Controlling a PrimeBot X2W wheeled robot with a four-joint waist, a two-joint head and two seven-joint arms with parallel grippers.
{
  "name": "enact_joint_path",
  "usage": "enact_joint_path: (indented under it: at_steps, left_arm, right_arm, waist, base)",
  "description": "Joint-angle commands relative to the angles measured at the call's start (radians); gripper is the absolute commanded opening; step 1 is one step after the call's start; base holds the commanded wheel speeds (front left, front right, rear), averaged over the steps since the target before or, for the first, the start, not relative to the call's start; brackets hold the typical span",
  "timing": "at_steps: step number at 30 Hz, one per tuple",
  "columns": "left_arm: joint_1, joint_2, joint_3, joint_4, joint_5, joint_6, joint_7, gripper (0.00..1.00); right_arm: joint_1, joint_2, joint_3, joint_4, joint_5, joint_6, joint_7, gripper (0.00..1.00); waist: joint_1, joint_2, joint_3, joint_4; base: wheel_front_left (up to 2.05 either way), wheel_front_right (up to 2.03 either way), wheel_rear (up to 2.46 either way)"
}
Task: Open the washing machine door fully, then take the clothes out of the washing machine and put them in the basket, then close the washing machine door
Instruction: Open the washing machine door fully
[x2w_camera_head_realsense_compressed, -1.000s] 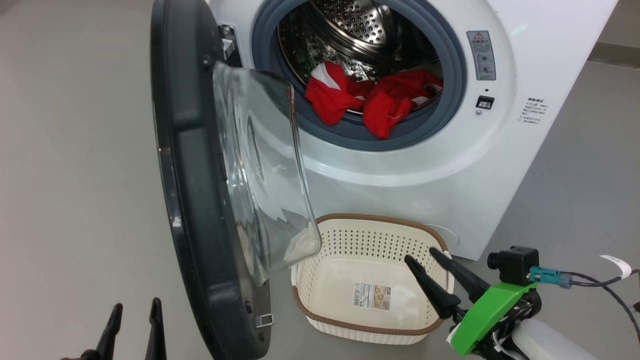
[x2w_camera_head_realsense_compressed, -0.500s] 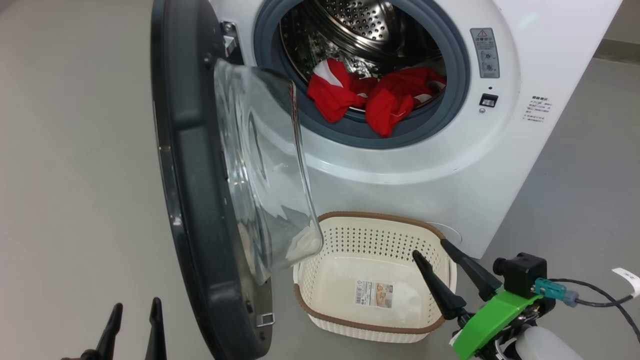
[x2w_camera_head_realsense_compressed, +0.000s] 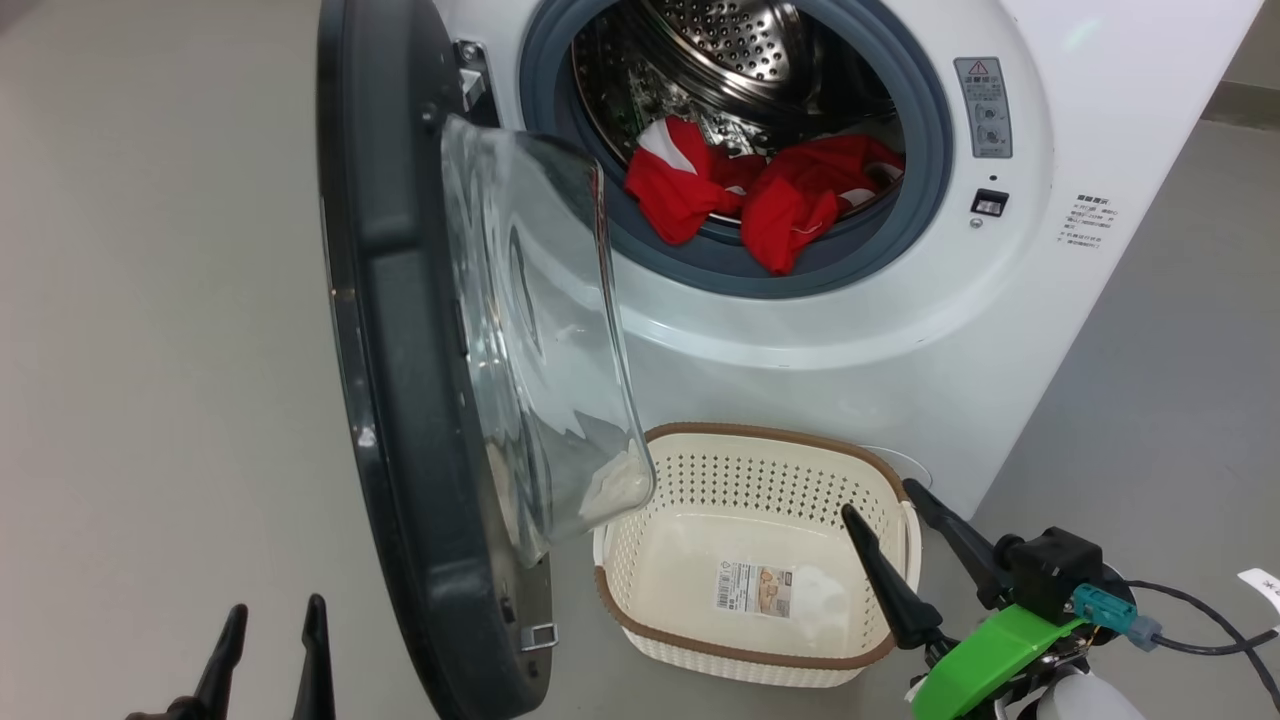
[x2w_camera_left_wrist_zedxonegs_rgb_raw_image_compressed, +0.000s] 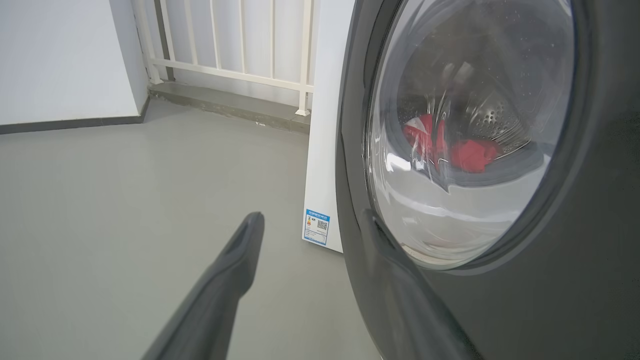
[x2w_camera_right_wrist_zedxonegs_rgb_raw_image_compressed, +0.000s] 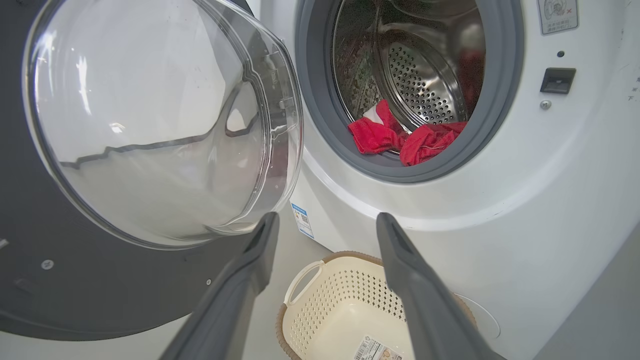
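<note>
We look down on a white washing machine (x2w_camera_head_realsense_compressed: 900, 330) whose round door (x2w_camera_head_realsense_compressed: 400, 350) stands open at 9 o'clock of the drum mouth. The door's black rim is nearly edge-on to us and its clear glass bowl (x2w_camera_head_realsense_compressed: 540, 330) bulges toward 3 o'clock. Red clothes (x2w_camera_head_realsense_compressed: 770, 195) with white patches lie at the front of the steel drum (x2w_camera_head_realsense_compressed: 740, 40), at 6 o'clock of the opening, spilling onto the grey rubber seal (x2w_camera_head_realsense_compressed: 700, 265). On the grey floor (x2w_camera_head_realsense_compressed: 150, 400), just in front of the machine and at 6 o'clock from the opening, stands the cream basket (x2w_camera_head_realsense_compressed: 760, 480) with a brown rim and a label sticker (x2w_camera_head_realsense_compressed: 755, 590) on its bottom. Our left claw (x2w_camera_head_realsense_compressed: 277, 606) shows at 7 o'clock of the head view, its two dark fingers parted and holding nothing. In its wrist view one finger lies over bare floor and the other crosses the door's outer rim, and we cannot tell whether it touches. Our right claw (x2w_camera_head_realsense_compressed: 879, 498) sits at 4 o'clock, spread wide and empty. Its tips are above the basket's 3 o'clock edge and point toward the machine.
</note>
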Motion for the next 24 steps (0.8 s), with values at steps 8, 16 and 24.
enact_joint_path:
  at_steps: [8,16,24]
  left_arm:
    - [-0.032,0.013,0.03,-0.023,0.002,0.006,-0.009,1.0]
    - [-0.038,0.013,0.037,-0.041,-0.019,0.01,-0.009,0.11]
    - [-0.067,0.013,0.096,-0.21,-0.071,0.014,-0.009,0.0]
  right_arm:
    - [0.011,0.007,0.011,-0.002,-0.043,0.002,-0.012,1.0]
    - [0.016,0.015,-0.003,0.002,-0.054,0.002,-0.012,1.0]
    - [0.021,0.014,-0.011,0.0,-0.06,0.002,-0.012,1.0]
  waist:
    - [0.0,-0.0001,0.0,0.004]
    - [0.0,-0.0001,-0.002,0.002]
    - [0.0,-0.0001,-0.008,0.005]
  base:
    - [0.0,0.0,0.0]
    - [0.0,0.0,0.0]
    - [0.0,0.0,0.0]
